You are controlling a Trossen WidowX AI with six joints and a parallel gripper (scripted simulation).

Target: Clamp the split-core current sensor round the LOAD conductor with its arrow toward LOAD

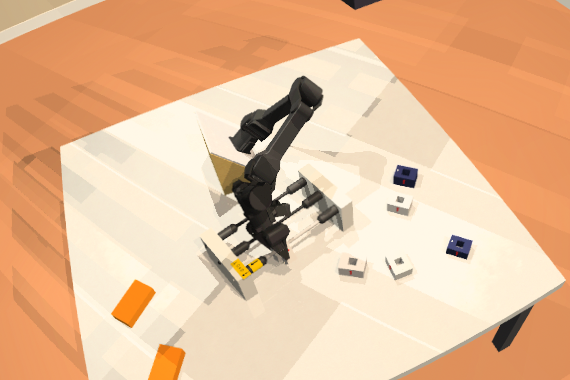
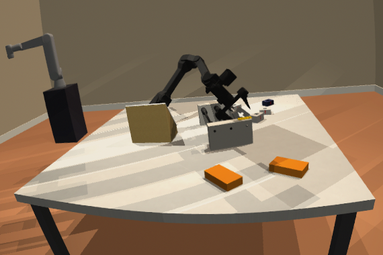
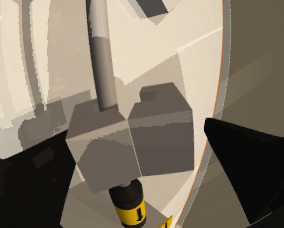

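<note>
The grey split-core sensor is at the LOAD conductor. In the wrist view its two block halves stand at an angle, joined along a seam, with a V-shaped gap at the top. The bare rod runs down behind the left half, and the black end with its yellow arrow band comes out below. The sensor's own arrow is not visible. My gripper is open, one black finger each side of the sensor. The right finger stands clear; contact at the left is unclear. The yellow LOAD marker is on the near end plate.
Two grey end plates carry parallel conductors with black sleeves. Several white and dark blue blocks with square holes, such as one blue block, stand beyond. Two orange blocks and a tan wedge-shaped box stand on the table.
</note>
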